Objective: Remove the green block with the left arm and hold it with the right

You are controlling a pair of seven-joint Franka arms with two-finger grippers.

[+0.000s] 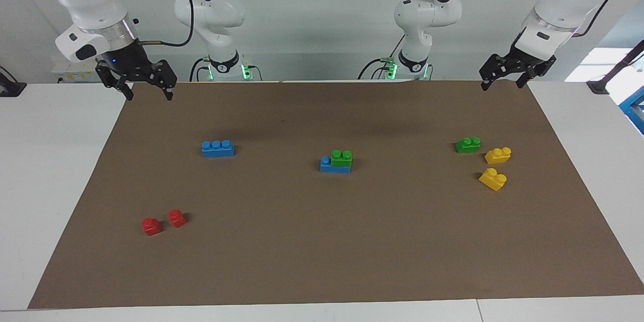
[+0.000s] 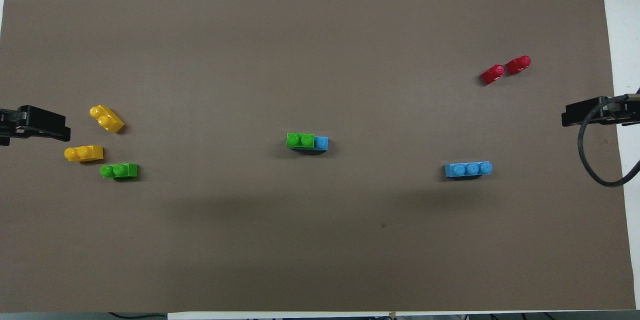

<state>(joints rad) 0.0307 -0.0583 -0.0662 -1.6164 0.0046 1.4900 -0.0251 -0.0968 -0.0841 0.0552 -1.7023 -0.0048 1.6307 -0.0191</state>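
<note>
brown mat [image 1: 322, 241] — white table [image 1: 55, 161]

Glossy plastic bricks lying on a matt brown sheet

The green block [image 1: 341, 158] is showing smooth, shiny moulded plastic, as are the blue brick [image 1: 335, 165] under it, the second green brick [image 1: 468, 145], the loose blue brick [image 1: 218, 148], the yellow bricks [image 1: 497, 155] and the red bricks [image 1: 151, 226]. The brown mat [image 1: 322, 241] is looking matt and paper-like, the white table [image 1: 50, 161] smooth, the arm shells [image 1: 427, 12] glossy white and the grippers' black parts dull.
</note>
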